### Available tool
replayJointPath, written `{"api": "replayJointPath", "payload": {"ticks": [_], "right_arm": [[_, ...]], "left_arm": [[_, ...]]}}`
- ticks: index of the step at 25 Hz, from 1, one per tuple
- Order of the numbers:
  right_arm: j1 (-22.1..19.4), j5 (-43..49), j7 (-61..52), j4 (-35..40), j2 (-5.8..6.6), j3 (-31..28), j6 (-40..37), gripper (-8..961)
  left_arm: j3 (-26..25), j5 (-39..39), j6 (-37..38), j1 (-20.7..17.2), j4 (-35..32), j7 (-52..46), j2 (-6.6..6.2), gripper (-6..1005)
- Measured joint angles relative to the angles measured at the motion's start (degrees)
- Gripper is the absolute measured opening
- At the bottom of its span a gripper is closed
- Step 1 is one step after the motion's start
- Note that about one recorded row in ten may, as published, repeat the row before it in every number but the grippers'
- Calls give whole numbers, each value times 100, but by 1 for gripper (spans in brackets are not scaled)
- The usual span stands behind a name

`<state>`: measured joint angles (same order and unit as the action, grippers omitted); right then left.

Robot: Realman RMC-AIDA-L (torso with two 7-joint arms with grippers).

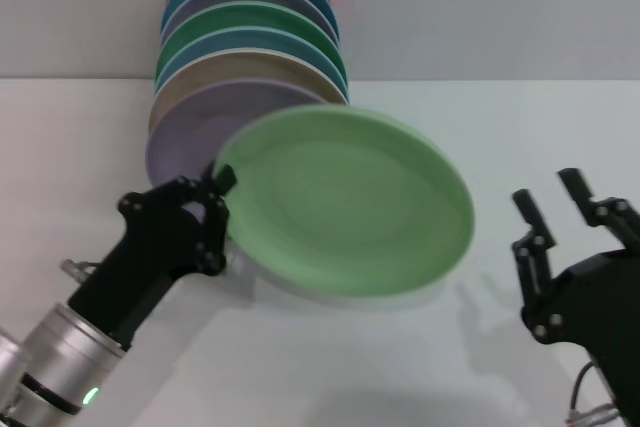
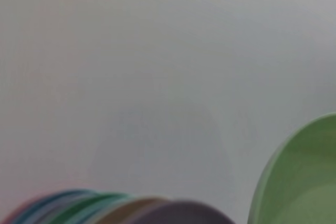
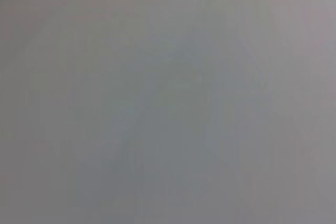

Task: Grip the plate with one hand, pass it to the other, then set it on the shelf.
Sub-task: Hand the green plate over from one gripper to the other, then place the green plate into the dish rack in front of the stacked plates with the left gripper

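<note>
Head view: the left gripper (image 1: 215, 209) pinches the nine-o'clock rim of the light green plate (image 1: 350, 202), held above the table (image 1: 320, 367) — the right gripper (image 1: 562, 209), at three o'clock, has its fingers spread. Left wrist view: the plate's edge (image 2: 302, 182) beside the row of stacked plates (image 2: 115, 211). Right wrist view: only grey surface.

Plate held by the left gripper

The plate (image 1: 350, 212) sits right of the left gripper (image 1: 215, 209), left of the right gripper (image 1: 552, 202), nearer than the plate stack (image 1: 235, 47).
</note>
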<state>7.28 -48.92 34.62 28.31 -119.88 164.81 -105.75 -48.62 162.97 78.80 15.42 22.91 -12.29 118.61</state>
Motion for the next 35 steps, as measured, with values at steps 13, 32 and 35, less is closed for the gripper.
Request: {"api": "replayJointPath", "payload": {"ticks": [13, 32, 35], "right_arm": [[34, -87, -1494, -541, 25, -619, -301, 271], [-1, -160, -2178, -1177, 35, -1334, -92, 271], [-6, -161, -2179, -1182, 32, -1341, -74, 271]], "left_arm": [[-766, -9, 780, -266, 86, -217, 3, 44], [-982, -294, 715, -53, -134, 1213, 39, 83], [-965, -293, 660, -49, -137, 1364, 39, 89]]}}
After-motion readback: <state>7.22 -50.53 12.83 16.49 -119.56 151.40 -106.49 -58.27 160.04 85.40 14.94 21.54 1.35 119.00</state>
